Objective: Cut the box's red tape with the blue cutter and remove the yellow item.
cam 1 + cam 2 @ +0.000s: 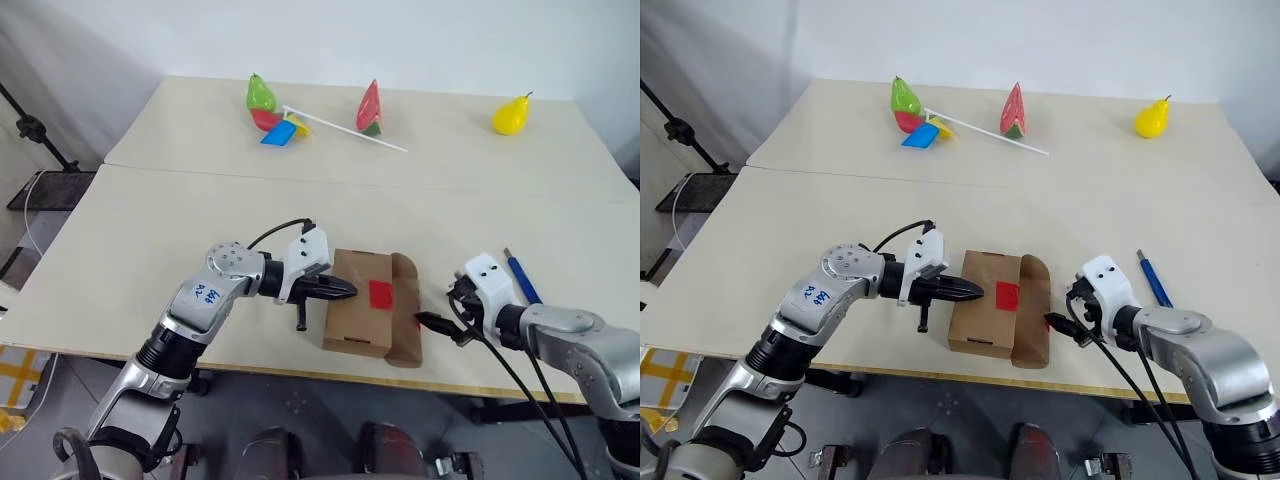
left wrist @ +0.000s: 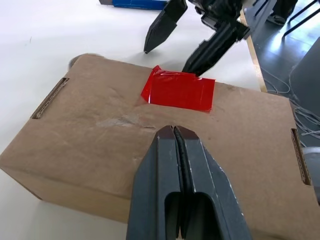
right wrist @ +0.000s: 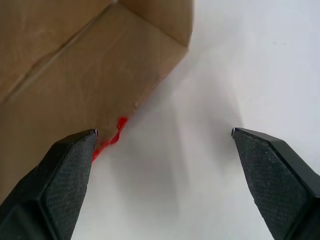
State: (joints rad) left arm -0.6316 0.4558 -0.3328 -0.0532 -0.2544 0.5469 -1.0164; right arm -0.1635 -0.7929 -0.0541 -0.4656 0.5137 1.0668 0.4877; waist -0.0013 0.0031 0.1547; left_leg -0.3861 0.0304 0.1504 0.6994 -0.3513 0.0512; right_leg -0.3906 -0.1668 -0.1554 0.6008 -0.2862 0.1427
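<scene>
Beige table [image 1: 150,200]: my left gripper [image 1: 345,291], clenched empty, presses the box [image 1: 355,315] top near the red tape [image 1: 381,293]; right gripper [image 1: 437,323] spread beside its flap.

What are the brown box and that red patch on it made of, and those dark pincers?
The box looks like plain matte corrugated cardboard: fluted edges show at its slots. The red tape seems a thin glossy plastic film, wrinkled and catching light. The left gripper fingers appear to be smooth dark hard plastic, possibly metal; the right gripper fingers carry finely textured, rubbery-looking pads.
</scene>
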